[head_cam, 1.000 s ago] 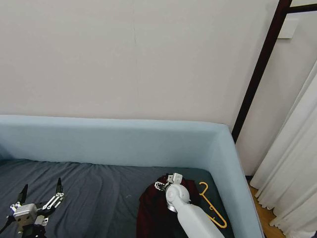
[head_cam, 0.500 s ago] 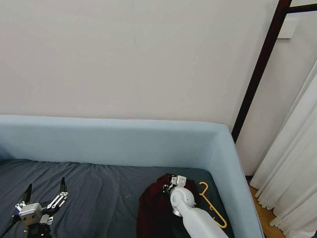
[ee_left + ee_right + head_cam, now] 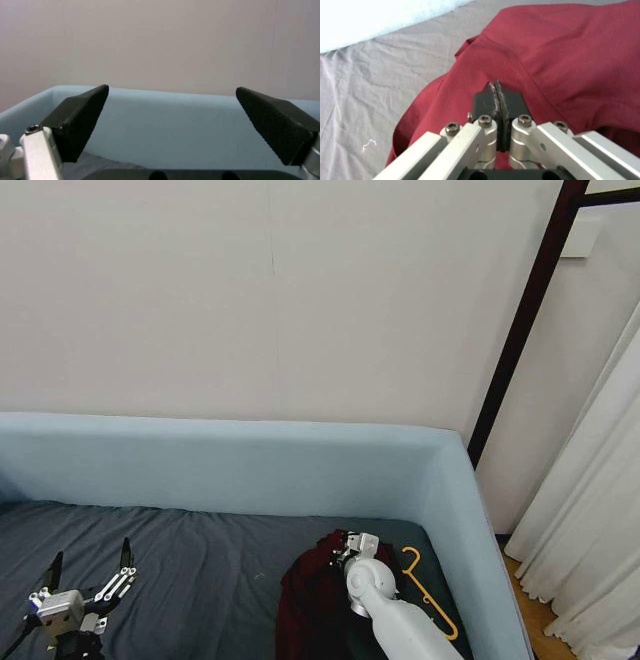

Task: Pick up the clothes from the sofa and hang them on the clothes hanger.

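A dark red garment [image 3: 300, 600] lies crumpled on the sofa's grey seat, near its right end. My right gripper [image 3: 343, 547] rests on the garment's upper edge. In the right wrist view the red garment [image 3: 560, 48] spreads around the right gripper [image 3: 496, 88], whose fingers are pressed together on a ridge of the cloth. An orange clothes hanger [image 3: 425, 590] lies flat on the seat just right of the garment. Over the seat's left part my left gripper [image 3: 90, 558] hangs open, holding nothing. The left wrist view has the left gripper [image 3: 172, 112] facing the sofa's backrest.
The light blue sofa backrest [image 3: 250, 465] runs across the view and turns into an arm [image 3: 470, 530] on the right. A dark upright post [image 3: 520, 320] and white curtains [image 3: 590, 530] stand beyond the sofa's right end. The grey seat [image 3: 200, 570] is bare between the grippers.
The right gripper slid slightly right and back on the garment, and its fingers went from spread to shut on the cloth. The left gripper shifted slightly.
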`<state>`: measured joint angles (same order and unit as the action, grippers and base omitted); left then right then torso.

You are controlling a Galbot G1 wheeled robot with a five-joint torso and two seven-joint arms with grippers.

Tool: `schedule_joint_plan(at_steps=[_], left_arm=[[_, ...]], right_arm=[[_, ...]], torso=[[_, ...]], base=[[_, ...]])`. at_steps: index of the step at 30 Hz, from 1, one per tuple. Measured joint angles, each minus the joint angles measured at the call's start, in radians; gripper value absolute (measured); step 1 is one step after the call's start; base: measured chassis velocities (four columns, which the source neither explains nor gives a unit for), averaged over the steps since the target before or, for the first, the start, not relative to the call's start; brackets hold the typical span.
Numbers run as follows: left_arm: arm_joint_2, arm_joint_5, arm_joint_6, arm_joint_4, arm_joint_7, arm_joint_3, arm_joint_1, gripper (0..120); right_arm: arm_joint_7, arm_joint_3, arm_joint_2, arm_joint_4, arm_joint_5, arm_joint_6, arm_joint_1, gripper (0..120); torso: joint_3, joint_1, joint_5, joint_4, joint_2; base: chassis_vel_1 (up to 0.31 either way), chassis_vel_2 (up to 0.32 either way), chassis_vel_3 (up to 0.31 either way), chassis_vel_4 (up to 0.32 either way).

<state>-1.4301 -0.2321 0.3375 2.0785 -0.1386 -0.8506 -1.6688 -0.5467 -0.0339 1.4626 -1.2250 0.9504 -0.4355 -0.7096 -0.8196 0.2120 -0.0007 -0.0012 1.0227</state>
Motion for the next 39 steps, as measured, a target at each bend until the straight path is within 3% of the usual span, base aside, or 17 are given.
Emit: schedule_joint_plan(at_steps=[5, 9, 15, 27, 31, 39], left_arm=[[0.004, -0.001, 0.000, 0.002, -0.002, -0.002, -0.003, 100], [0.006, -0.001, 0.001, 0.006, -0.004, -0.002, -0.007, 100], [0.010, -0.003, 0.001, 0.009, -0.006, -0.006, -0.010, 100], [0.016, -0.006, 0.002, 0.004, -0.016, 0.003, 0.006, 100], [0.011, -0.001, 0.002, 0.003, -0.016, 0.014, 0.011, 100], [0.004, 0.010, 0.001, 0.005, -0.019, 0.019, 0.011, 100]], right_arm=[[-0.050, 0.017, 0.003, -0.026, 0.047, -0.027, -0.013, 5], [-0.129, 0.052, 0.022, -0.044, 0.149, -0.081, -0.014, 23], [-0.163, 0.070, 0.030, -0.062, 0.174, -0.101, -0.012, 41], [-0.253, 0.081, -0.072, -0.170, 0.252, -0.145, -0.035, 88], [-0.241, 0.089, -0.092, -0.173, 0.253, -0.145, -0.049, 98], [-0.191, 0.093, -0.069, -0.150, 0.231, -0.134, -0.059, 100]], torso=[[0.000, 0.000, 0.0000, 0.0000, 0.000], [0.000, 0.000, -0.0001, 0.0000, 0.000], [0.000, 0.000, 0.0000, 0.0001, 0.000], [0.000, 0.000, 0.0000, -0.0001, 0.000], [0.000, 0.000, 0.0000, -0.0003, 0.000], [0.000, 0.000, 0.0000, 0.0001, 0.000]], base=[[0.000, 0.000, 0.000, 0.000], [0.000, 0.000, 0.000, 0.000], [0.000, 0.000, 0.000, 0.000], [0.000, 0.000, 0.000, 0.000], [0.000, 0.000, 0.000, 0.000], [0.000, 0.000, 0.000, 0.000]])
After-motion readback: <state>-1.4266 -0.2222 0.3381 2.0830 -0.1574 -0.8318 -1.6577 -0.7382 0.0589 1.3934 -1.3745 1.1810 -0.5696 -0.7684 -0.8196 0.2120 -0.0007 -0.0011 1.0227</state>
